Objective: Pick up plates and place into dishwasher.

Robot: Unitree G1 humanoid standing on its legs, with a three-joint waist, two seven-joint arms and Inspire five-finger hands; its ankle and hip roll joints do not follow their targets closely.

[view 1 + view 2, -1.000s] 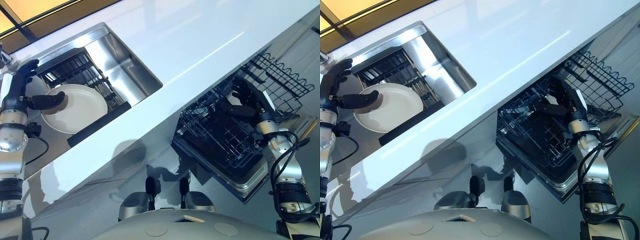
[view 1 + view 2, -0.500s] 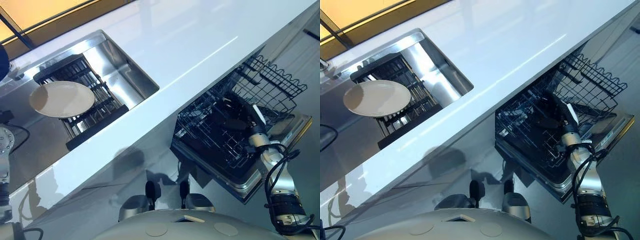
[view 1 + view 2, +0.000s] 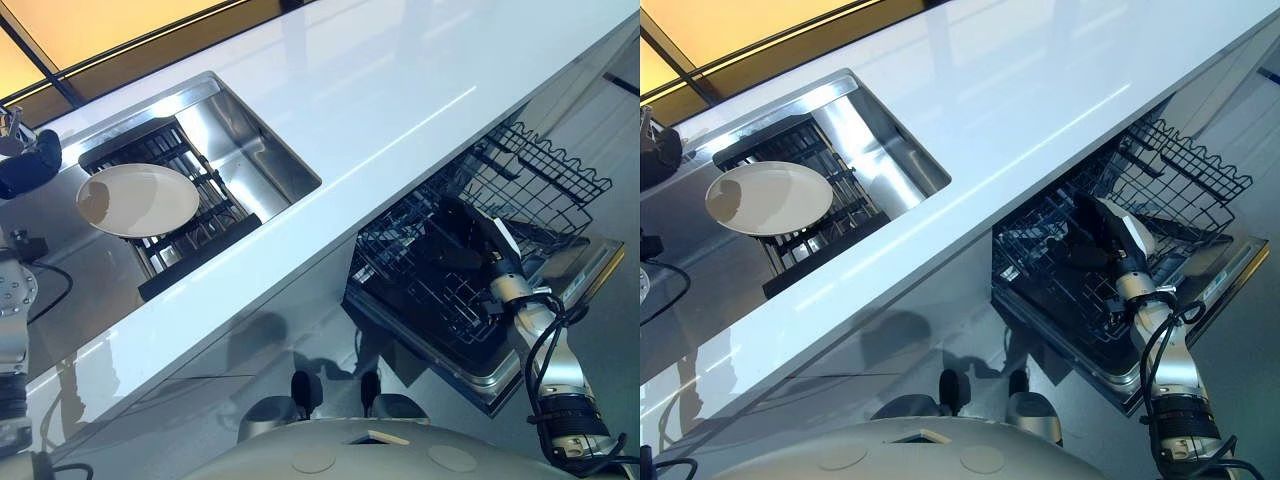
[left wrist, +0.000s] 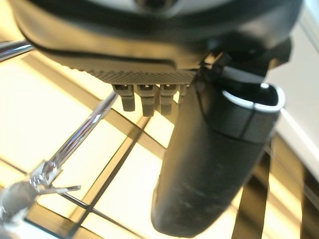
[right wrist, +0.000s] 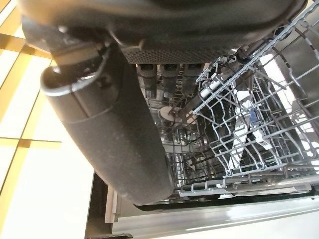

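Note:
A round white plate (image 3: 138, 198) lies flat on the black rack (image 3: 195, 250) in the steel sink (image 3: 250, 140). My left hand (image 3: 25, 170) hovers left of the plate, apart from it, near the tap; in the left wrist view its thumb (image 4: 214, 164) is straight and it holds nothing. My right hand (image 3: 475, 235) reaches into the pulled-out dishwasher rack (image 3: 420, 265). Its thumb (image 5: 109, 134) and fingers (image 5: 164, 74) point in among the wires, open and empty.
A long white counter (image 3: 400, 90) runs between the sink and the dishwasher. A second wire basket (image 3: 545, 165) stands out behind my right hand. The open dishwasher door (image 3: 500, 375) lies under the rack. A chrome tap (image 4: 75, 144) stands close to my left hand.
A second ago my left thumb lay on the plate; the hand has let go and risen. The right hand has turned and sunk deeper into the rack.

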